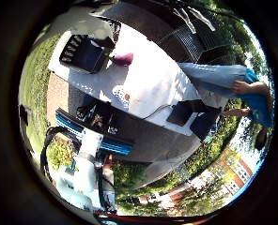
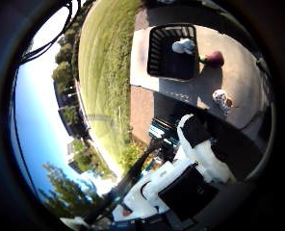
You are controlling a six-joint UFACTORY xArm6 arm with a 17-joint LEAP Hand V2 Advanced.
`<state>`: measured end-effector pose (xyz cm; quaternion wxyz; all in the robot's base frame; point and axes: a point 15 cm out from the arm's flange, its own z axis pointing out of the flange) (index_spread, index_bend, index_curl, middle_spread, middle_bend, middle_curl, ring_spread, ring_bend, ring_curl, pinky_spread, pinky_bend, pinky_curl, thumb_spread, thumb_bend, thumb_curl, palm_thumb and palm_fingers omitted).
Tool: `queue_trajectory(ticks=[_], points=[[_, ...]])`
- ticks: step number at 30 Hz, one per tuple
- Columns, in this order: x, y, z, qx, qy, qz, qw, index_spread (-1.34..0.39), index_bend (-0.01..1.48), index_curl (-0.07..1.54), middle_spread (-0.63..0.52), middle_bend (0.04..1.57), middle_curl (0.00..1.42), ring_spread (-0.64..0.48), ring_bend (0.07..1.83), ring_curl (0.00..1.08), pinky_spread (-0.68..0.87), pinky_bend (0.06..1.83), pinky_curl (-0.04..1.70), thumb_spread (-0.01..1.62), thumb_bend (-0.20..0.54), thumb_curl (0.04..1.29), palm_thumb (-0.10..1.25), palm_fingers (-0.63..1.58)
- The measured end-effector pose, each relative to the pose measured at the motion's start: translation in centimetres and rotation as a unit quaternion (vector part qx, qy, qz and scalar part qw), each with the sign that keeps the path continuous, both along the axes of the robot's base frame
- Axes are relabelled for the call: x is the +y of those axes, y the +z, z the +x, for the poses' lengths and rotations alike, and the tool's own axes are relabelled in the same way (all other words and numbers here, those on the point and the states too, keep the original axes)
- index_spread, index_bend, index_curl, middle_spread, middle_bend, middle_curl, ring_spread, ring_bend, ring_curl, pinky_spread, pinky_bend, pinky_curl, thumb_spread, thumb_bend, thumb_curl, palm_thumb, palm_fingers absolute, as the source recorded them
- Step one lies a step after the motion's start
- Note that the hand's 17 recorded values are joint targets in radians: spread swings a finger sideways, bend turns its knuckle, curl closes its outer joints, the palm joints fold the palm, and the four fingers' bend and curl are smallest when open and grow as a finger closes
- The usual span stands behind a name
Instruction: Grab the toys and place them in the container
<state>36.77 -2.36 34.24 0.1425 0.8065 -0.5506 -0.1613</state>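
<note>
Far below my palm lies the worktop (image 2: pixel 239 91), pale and sunlit, set outdoors between grass and paving. On it stands the black slatted container (image 2: pixel 171 50), and inside it I can see one white toy (image 2: pixel 183 45) already resting against the wall. Just beside the container, on the worktop, sits a dark purple toy (image 2: pixel 213 58) with a hint of green at one end; it looks close to the container's side, though I cannot tell whether it touches. Further along, well apart from both, lies a small white spotted toy (image 2: pixel 222 100) with an orange patch.

My hand (image 2: pixel 195 159) shows only as white and black parts at the edge of the thumb-side view, and I cannot tell from them whether the fingers are apart or curled. Nothing appears to be held in it, as far as I can see.

I judge both loose toys to be light and rather soft, plush or rubbery, so they should yield under the fingers and not crack. The purple one looks rounded, so I would wrap it across its widest part. The spotted one is smaller and flatter; I would come straight down and pinch across its body. Either might roll or skid on the smooth worktop if nudged.
</note>
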Motion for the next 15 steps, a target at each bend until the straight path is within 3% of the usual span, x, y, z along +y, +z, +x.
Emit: queue_trajectory(ticks=[7, 10, 15], points=[[-8.7, -6.3, -3.1, -0.001, -0.074, -0.029, 0.997, -0.16, 0.15, 0.31, 0.12, 0.20, 0.37, 0.30, 0.54, 0.31, 0.48, 0.87, 0.35, 1.19, -0.028, 0.44, 0.60, 0.04], [-9.6, -10.5, -2.9, -0.019, -0.076, -0.028, 0.997, -0.14, 0.15, 0.30, 0.12, 0.20, 0.37, 0.30, 0.53, 0.31, 0.48, 0.86, 0.34, 1.19, -0.026, 0.43, 0.60, 0.06], [-9.6, -19.6, -4.0, -0.012, -0.076, -0.018, 0.997, -0.10, 0.16, 0.28, 0.11, 0.19, 0.37, 0.30, 0.51, 0.30, 0.48, 0.84, 0.32, 1.19, -0.025, 0.42, 0.61, 0.08]])
